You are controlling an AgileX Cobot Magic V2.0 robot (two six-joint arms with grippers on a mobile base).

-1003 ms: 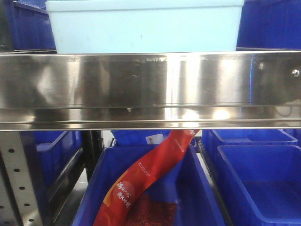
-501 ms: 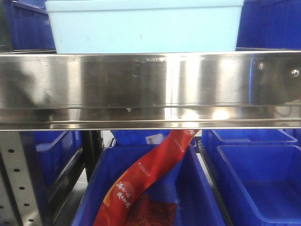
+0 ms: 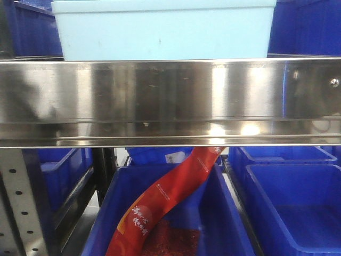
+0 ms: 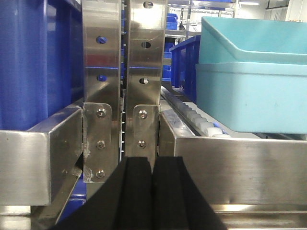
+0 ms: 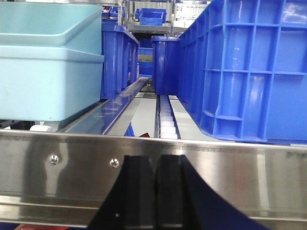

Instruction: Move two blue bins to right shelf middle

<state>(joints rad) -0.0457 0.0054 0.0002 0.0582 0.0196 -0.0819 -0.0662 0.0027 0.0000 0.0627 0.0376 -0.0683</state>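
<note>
Light-blue bin (image 3: 162,29) sits on upper shelf level, just behind steel front rail (image 3: 170,101); dark-blue crate (image 5: 249,72) on same level to its right, w/ roller track (image 5: 165,117) between. Left end effector (image 4: 152,191) closed, pads together, empty, facing shelf uprights (image 4: 124,72). Right end effector (image 5: 154,191) closed, empty, at rail. Below: blue bin (image 3: 170,213) w/ red packet (image 3: 160,202).

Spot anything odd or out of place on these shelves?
One thing: a red snack bag stands slanted in the lower blue bin, its top poking up behind the steel shelf rail. Otherwise nothing looks spilled or damaged.
</note>
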